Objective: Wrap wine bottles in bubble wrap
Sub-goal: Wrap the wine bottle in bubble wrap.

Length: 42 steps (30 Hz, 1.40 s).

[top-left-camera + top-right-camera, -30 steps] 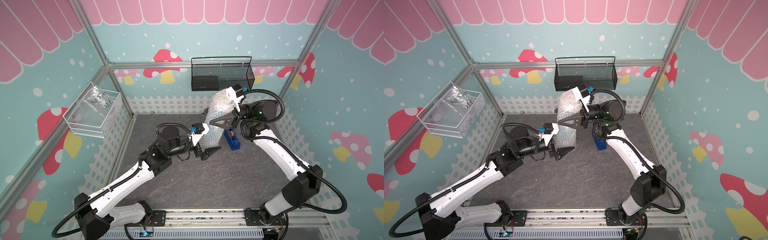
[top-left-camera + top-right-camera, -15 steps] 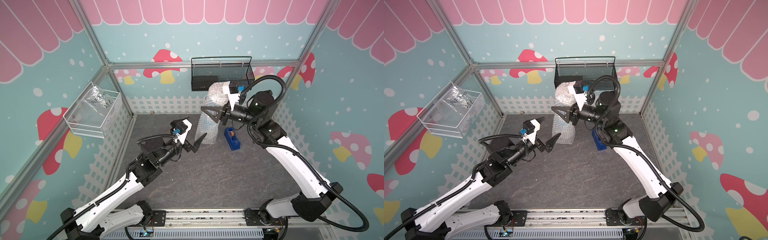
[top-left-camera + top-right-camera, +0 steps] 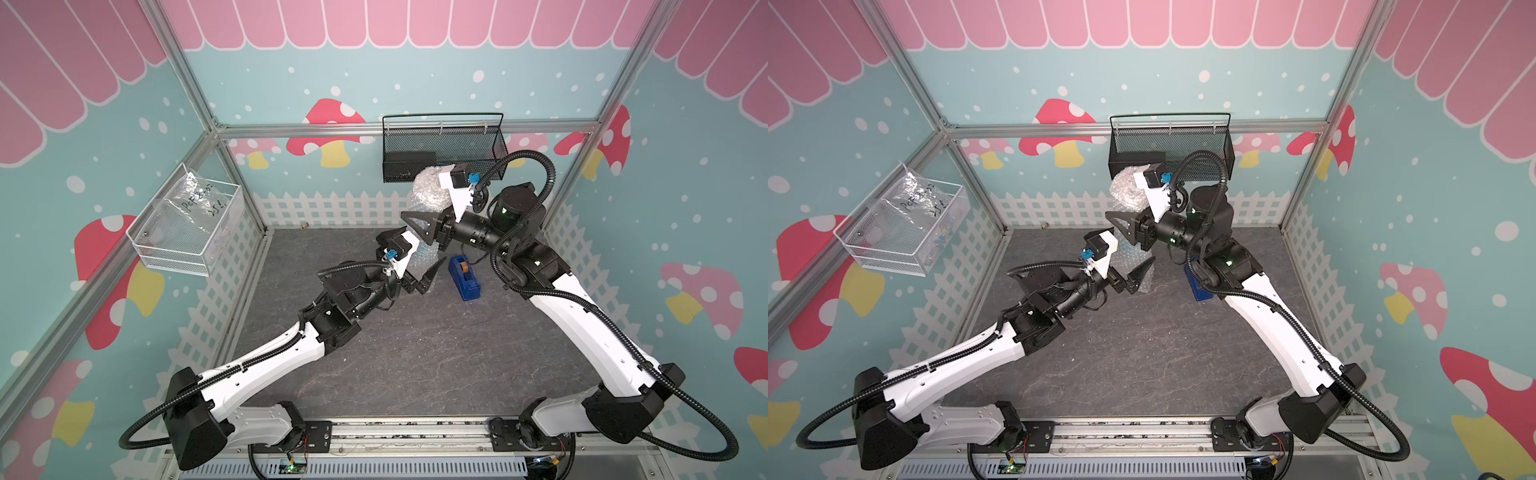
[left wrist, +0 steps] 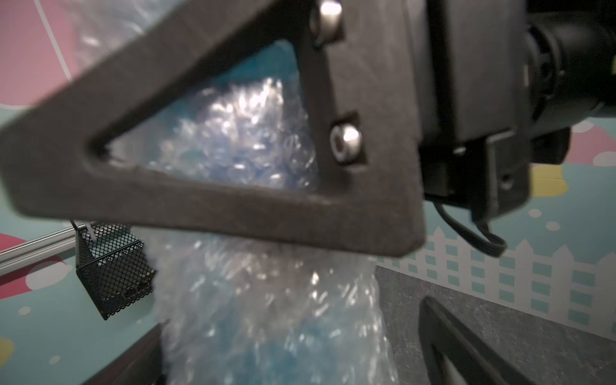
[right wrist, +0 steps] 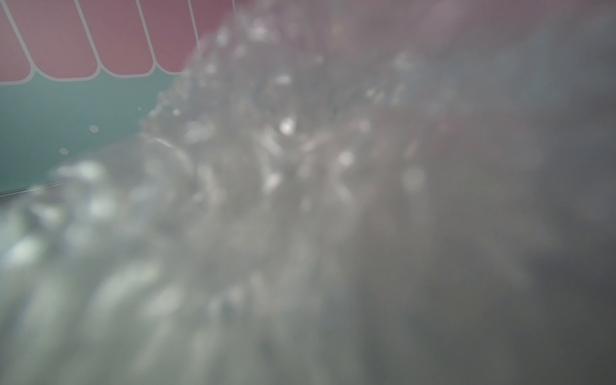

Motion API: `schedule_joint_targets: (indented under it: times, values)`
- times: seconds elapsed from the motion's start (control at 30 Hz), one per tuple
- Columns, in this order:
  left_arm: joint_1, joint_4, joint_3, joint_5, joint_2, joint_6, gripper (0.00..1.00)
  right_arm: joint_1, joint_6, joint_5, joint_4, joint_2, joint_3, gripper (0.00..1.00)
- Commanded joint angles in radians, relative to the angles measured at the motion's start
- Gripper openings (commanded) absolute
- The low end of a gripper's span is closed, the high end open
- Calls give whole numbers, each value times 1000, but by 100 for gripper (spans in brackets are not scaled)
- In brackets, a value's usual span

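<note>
Upright, long axis vertical: blue bottle in bubble wrap; right fingers clamp wrap mid-height; left fingers spread astride lower end

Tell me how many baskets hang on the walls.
2. A white wire basket on the left wall holds a clear bag; a black mesh basket hangs on the back wall.

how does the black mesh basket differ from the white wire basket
The black mesh basket hangs on the back wall; the white wire basket on the left wall. The white one holds a clear crinkled plastic bag; the black one holds a dark item. Both are rectangular.
</note>
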Motion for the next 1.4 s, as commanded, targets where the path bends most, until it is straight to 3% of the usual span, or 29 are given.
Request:
schedule_joint_targets:
  times: [0.0,0.1,0.17,0.23,0.3,0.37,0.43,0.53,0.67,0.77,0.87,1.0,1.17,1.37]
  values:
    - [-31,83,27,-189,62,80,99,30,60,-1,179,-71,9,0]
    - [-40,172,27,-337,110,94,99,41,86,13,195,-83,-3,0]
    - [-43,205,26,-374,135,135,97,45,101,29,205,-91,-14,0]
    - [-43,211,29,-374,155,143,83,46,117,28,222,-102,-28,0]
    - [-43,209,32,-366,173,147,58,46,128,19,224,-104,-29,0]
    - [-43,208,32,-347,183,146,41,47,133,12,226,-103,-29,0]
    - [-43,189,32,-306,184,146,31,46,139,2,228,-99,-26,0]
    - [-42,170,13,-199,162,141,24,46,136,-24,226,-89,-14,9]
    - [-17,105,-17,52,84,70,19,44,91,-105,225,-75,-15,54]
    - [51,59,-22,380,15,-68,17,35,46,-199,229,-72,-32,72]
    - [107,40,-3,644,-21,-191,16,14,41,-297,233,-65,-43,76]
    - [116,-43,54,842,-34,-234,16,-3,70,-385,283,-55,-64,76]
    - [116,-142,121,987,-24,-262,14,-19,116,-488,344,-23,-65,76]
    - [118,-182,132,1006,-33,-263,15,-22,154,-606,391,9,-67,70]
